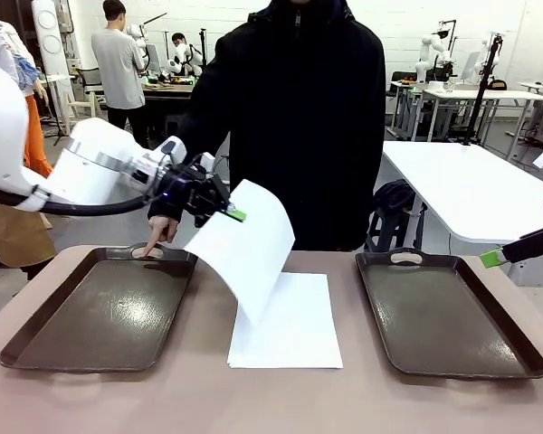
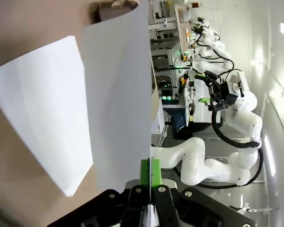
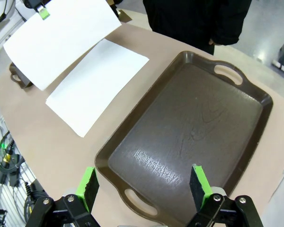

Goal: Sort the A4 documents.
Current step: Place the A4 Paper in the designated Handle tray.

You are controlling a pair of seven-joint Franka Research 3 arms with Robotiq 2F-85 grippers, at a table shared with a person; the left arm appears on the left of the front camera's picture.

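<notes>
Lab table (image 1: pixel 208 398): A4 sheet (image 1: pixel 290 325), L tray (image 1: pixel 100 312), R tray (image 1: pixel 443 312).

The lifted A4 sheet (image 1: pixel 244 249) hides the far left corner of the flat sheet (image 1: pixel 294 330). In the front view, the right gripper (image 1: pixel 494 258) is cut by the right edge.

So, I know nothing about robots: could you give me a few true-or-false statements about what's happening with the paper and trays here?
1. The left gripper is shut on a lifted sheet. True.
2. The right gripper holds paper too. False: it is open and empty above the right tray.
3. A second sheet lies in the left tray. False: it lies flat on the table between the trays.
4. The person's hand reaches down to the left tray's far handle. True.
</notes>
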